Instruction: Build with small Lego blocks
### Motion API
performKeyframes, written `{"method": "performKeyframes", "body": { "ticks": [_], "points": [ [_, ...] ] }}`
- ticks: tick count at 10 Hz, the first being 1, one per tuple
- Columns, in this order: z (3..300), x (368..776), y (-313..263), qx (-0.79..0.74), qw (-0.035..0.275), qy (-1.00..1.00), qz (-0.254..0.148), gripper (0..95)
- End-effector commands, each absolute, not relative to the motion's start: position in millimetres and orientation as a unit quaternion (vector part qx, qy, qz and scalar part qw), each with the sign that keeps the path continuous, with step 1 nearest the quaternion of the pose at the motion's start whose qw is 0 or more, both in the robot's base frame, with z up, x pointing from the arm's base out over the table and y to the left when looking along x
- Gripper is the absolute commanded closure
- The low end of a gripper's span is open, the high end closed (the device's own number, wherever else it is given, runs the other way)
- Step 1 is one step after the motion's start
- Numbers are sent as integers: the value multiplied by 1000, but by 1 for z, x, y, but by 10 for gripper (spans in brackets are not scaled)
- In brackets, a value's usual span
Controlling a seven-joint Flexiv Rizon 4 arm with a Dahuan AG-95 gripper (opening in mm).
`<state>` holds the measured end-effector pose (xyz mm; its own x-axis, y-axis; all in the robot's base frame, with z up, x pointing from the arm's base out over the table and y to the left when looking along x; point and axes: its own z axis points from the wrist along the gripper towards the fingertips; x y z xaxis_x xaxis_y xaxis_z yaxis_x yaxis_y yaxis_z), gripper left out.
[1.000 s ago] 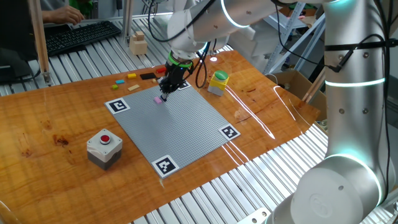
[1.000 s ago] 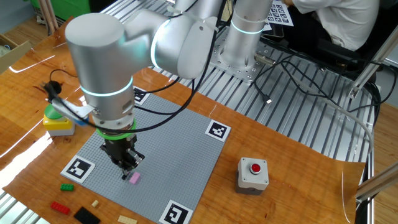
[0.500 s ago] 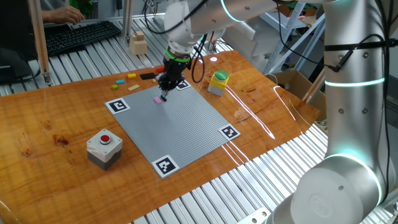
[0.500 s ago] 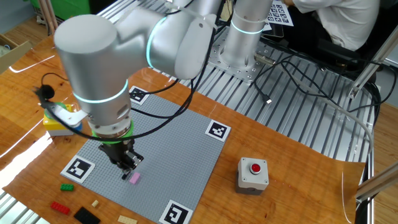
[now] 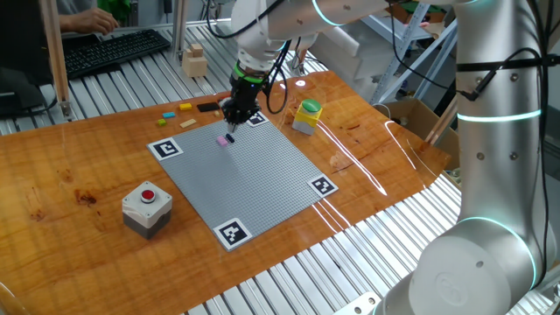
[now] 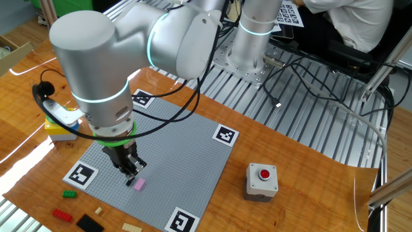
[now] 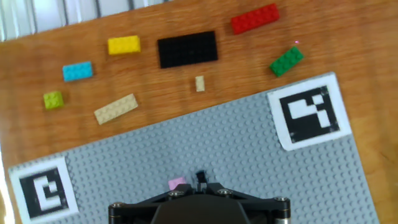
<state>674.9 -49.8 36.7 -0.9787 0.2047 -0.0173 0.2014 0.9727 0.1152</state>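
Observation:
A pink Lego brick (image 5: 222, 140) sits on the grey baseplate (image 5: 254, 175) near its far edge; it also shows in the other fixed view (image 6: 139, 183) and the hand view (image 7: 177, 183). My gripper (image 5: 232, 121) hangs just above and beside it, fingers together and empty, as the other fixed view (image 6: 132, 169) and hand view (image 7: 201, 179) show. Loose bricks lie on the wood beyond the plate: red (image 7: 255, 18), green (image 7: 286, 61), black (image 7: 187, 49), yellow (image 7: 124, 45), blue (image 7: 77, 71), lime (image 7: 53, 99) and tan (image 7: 115, 108).
A grey box with a red button (image 5: 146, 203) stands on the wood left of the plate. A yellow box with a green round top (image 5: 307, 115) stands right of the gripper. A pale wooden block (image 5: 194, 61) and a keyboard (image 5: 114, 48) lie farther back.
My gripper has lifted and drifted a little toward the plate's far edge, away from the pink brick. The pink brick stays put on the plate.

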Motion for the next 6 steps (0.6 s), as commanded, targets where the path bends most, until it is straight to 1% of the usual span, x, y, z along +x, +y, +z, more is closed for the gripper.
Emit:
{"method": "performKeyframes", "body": {
  "ticks": [1,6],
  "points": [
    [41,685,-46,149,12,987,56,950],
    [49,696,-23,244,4,968,56,950]
  ]
}}
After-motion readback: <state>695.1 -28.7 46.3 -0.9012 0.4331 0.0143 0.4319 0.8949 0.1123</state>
